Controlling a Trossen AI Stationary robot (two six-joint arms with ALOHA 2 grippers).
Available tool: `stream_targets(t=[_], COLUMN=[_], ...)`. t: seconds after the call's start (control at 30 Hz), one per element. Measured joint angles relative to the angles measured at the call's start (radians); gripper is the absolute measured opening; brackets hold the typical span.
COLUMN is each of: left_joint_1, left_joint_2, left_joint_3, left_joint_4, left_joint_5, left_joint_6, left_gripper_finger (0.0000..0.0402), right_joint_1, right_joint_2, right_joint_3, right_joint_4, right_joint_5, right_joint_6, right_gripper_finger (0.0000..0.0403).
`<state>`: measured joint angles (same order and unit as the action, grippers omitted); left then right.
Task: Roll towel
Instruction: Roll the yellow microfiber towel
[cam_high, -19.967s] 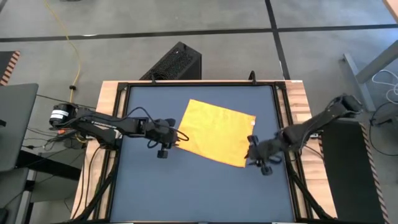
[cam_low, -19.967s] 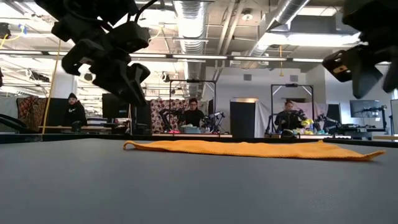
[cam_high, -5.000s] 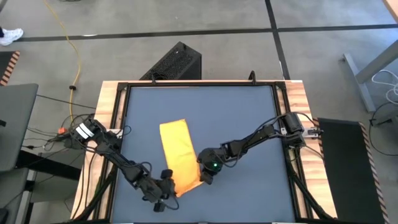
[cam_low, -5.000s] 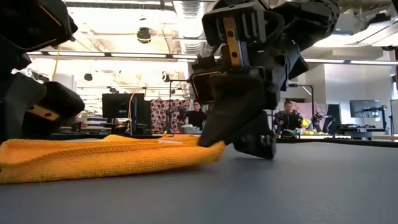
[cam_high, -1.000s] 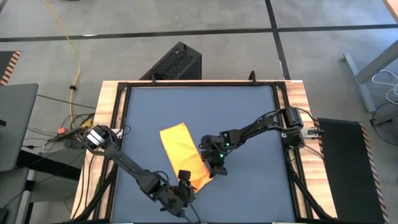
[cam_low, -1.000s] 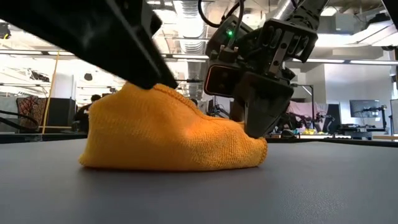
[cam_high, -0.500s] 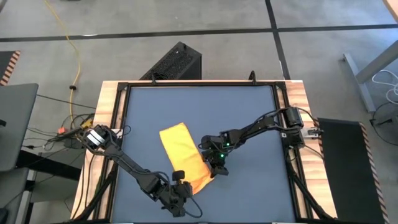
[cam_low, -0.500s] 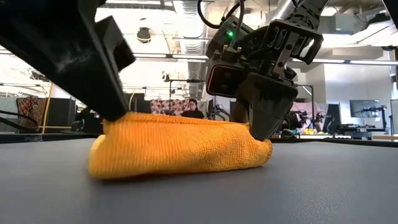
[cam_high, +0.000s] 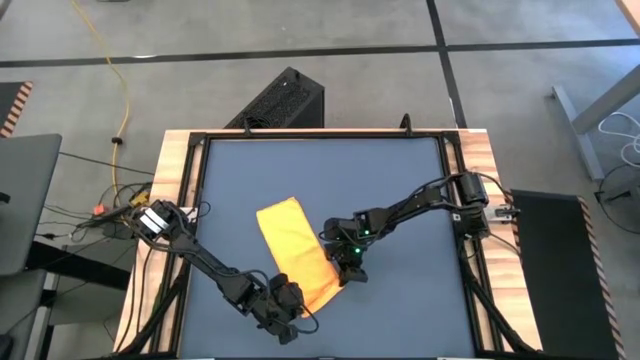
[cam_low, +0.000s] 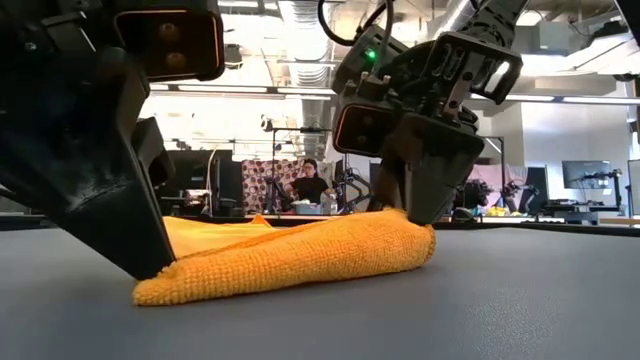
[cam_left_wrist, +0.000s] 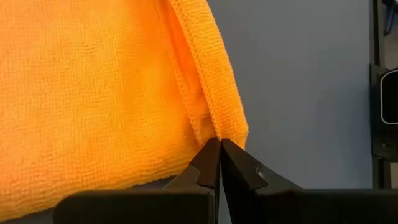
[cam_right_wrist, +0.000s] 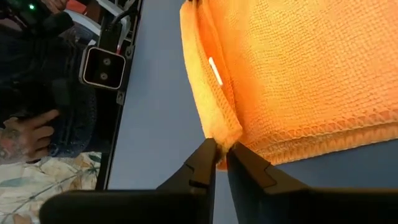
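Both end effectors, left (cam_high: 290, 303) and right (cam_high: 344, 262), pinch the towel (cam_high: 296, 247) on the dark tabletop (cam_high: 400, 190).

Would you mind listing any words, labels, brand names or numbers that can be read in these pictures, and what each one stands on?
None can be read.
The towel is plain orange, with no print in view.
The left gripper and right gripper show no readable markings.
Monitors and fittings in the room behind the table are too small to read.
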<state>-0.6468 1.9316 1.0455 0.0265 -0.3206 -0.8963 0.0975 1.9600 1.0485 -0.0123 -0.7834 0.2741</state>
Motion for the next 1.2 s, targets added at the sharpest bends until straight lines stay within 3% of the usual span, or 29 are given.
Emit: stream_targets(t=[0.17, 0.33, 0.5, 0.6, 0.73, 0.87, 1.0, 1.2], left_joint_1=[0.0, 0.002, 0.002, 0.002, 0.002, 0.002, 0.001, 0.004], left_joint_2=[0.0, 0.0, 0.0, 0.0, -0.001, 0.0, 0.0, 0.0], left_joint_3=[0.0, 0.0, -0.001, -0.001, -0.001, -0.001, -0.001, -0.002], left_joint_4=[-0.004, -0.009, -0.009, -0.009, -0.009, -0.008, 0.0, 0.004], left_joint_5=[0.003, 0.023, 0.042, 0.054, 0.066, 0.08, 0.106, 0.118], left_joint_6=[0.017, 0.023, 0.044, 0.054, 0.063, 0.08, 0.097, 0.123], left_gripper_finger=[0.0, 0.0, 0.0, 0.0, 0.0, 0.0, 0.0, 0.0], right_joint_1=[-0.019, -0.025, 0.058, 0.152, 0.227, 0.235, 0.235, 0.236], right_joint_2=[-0.071, -0.165, -0.234, -0.241, -0.241, -0.241, -0.239, -0.238], right_joint_3=[-0.002, -0.001, 0.0, -0.001, -0.001, 0.001, 0.003, 0.003], right_joint_4=[-0.065, -0.172, -0.227, -0.272, -0.206, -0.154, -0.159, -0.104], right_joint_5=[0.005, 0.082, 0.098, 0.188, 0.359, 0.378, 0.404, 0.514], right_joint_6=[-0.13, -0.287, -0.451, -0.594, -0.68, -0.735, -0.74, -0.754], right_gripper_finger=[0.0067, 0.0068, 0.0068, 0.0068, 0.0068, 0.0071, 0.0097, 0.0178])
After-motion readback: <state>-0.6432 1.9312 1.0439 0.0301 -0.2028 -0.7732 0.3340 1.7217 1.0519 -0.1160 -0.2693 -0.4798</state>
